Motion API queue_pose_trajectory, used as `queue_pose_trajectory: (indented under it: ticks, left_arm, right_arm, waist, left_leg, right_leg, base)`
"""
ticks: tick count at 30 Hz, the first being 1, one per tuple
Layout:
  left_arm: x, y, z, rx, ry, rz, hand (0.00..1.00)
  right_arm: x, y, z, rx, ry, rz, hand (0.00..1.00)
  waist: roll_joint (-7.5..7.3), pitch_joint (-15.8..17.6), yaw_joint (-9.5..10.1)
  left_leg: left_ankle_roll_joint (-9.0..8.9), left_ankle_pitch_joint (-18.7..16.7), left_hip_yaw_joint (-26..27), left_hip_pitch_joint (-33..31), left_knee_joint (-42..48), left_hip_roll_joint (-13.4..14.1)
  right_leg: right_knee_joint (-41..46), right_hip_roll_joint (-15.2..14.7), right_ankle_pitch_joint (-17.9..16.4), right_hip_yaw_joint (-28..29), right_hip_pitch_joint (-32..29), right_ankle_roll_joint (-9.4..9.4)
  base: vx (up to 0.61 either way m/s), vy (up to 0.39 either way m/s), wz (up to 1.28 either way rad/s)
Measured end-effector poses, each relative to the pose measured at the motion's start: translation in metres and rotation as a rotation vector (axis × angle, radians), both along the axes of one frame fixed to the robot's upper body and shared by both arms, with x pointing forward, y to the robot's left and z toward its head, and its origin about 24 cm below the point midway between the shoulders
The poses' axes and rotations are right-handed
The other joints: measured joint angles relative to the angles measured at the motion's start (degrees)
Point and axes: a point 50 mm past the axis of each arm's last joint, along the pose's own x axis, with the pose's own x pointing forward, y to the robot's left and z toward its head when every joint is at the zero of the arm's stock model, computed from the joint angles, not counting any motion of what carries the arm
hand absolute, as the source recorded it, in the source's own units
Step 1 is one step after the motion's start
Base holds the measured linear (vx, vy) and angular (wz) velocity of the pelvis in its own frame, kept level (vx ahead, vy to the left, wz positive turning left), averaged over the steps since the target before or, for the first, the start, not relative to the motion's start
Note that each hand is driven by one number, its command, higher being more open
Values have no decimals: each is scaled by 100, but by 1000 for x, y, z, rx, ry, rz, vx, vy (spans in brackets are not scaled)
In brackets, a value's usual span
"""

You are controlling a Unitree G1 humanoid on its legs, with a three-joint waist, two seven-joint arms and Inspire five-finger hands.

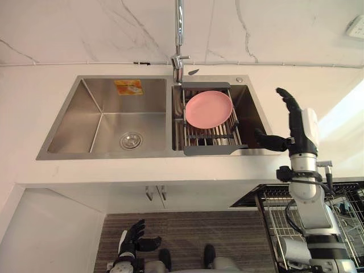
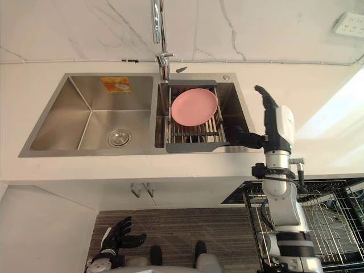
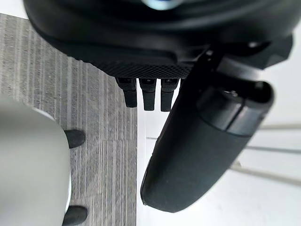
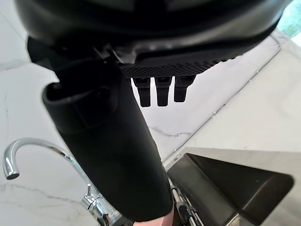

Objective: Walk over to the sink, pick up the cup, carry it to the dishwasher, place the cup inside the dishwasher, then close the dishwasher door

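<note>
The steel double sink (image 1: 74, 122) is set in a white counter. A pink plate (image 1: 209, 109) lies on a dark drain rack (image 1: 213, 149) over its right basin. My right hand (image 1: 296, 122) is raised beside the sink's right edge, open, fingers pointing toward the wall and thumb pointing toward the rack. It holds nothing, and in the right wrist view its fingers (image 4: 157, 92) are straight. My left hand (image 1: 135, 238) hangs low over the floor, open and empty. The dishwasher's wire rack (image 1: 284, 216) is pulled out at the lower right, under my right arm.
A tall chrome faucet (image 1: 179, 34) rises behind the divider between the basins. The left basin holds a drain (image 1: 131, 140) and a sticker. White cabinet doors with handles (image 1: 156, 193) sit below the counter. A wall socket (image 1: 356, 27) is at the top right.
</note>
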Motion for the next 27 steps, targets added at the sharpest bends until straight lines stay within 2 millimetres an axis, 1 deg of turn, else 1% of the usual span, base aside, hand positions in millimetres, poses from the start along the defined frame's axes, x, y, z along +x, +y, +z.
queue_pose_trajectory:
  ticks: [3,7,9,13,19,21,23,27]
  left_arm:
    - [0,5,1,10,-5,42,90]
    - [2,11,4,19,-28,72,90]
    - [2,13,5,18,-33,92,90]
    - [5,19,9,28,-70,139,90]
    - [10,24,14,25,-108,176,90]
    - [13,24,17,23,-126,180,90]
    - [16,24,18,23,-142,177,90]
    - [19,24,20,22,-154,177,90]
  right_arm:
    - [4,0,5,-39,-4,16,90]
    - [17,1,19,-130,-20,24,90]
    - [20,2,20,-164,-20,28,90]
    - [31,10,31,-275,-33,51,90]
    - [39,10,31,-373,4,55,90]
    - [44,12,28,-400,30,62,90]
    - [49,15,32,-424,30,71,90]
    - [57,18,41,-476,19,71,90]
  waist:
    - [9,16,48]
    - [19,154,116]
    - [20,182,132]
    - [24,409,139]
    - [70,493,171]
    - [85,511,210]
    - [100,595,228]
    - [182,741,281]
  left_leg:
    - [2,-12,-64,-65,89,4]
    - [-1,-74,-117,-143,221,4]
    - [-2,-109,-143,-192,296,7]
    - [17,-193,-167,-356,528,6]
    - [16,-248,-269,-565,765,16]
    - [11,-256,-286,-613,819,21]
    - [16,-274,-292,-666,903,25]
    - [23,-304,-313,-858,1092,44]
  right_leg:
    - [0,-4,0,-77,-5,0]
    - [3,-13,0,-124,-4,0]
    - [3,-13,-3,-143,-6,-4]
    - [4,-27,-19,-169,-26,-17]
    - [101,-31,-29,-260,-139,-26]
    - [172,-31,-47,-270,-191,-37]
    - [195,-32,-53,-272,-210,-38]
    - [295,-31,-56,-287,-343,-42]
  base:
    - [50,10,12]
    - [7,8,7]
    - [-23,3,7]
    - [-47,0,4]
    - [-27,-6,9]
    - [-36,-9,4]
    - [-47,-7,1]
    - [-64,-5,3]
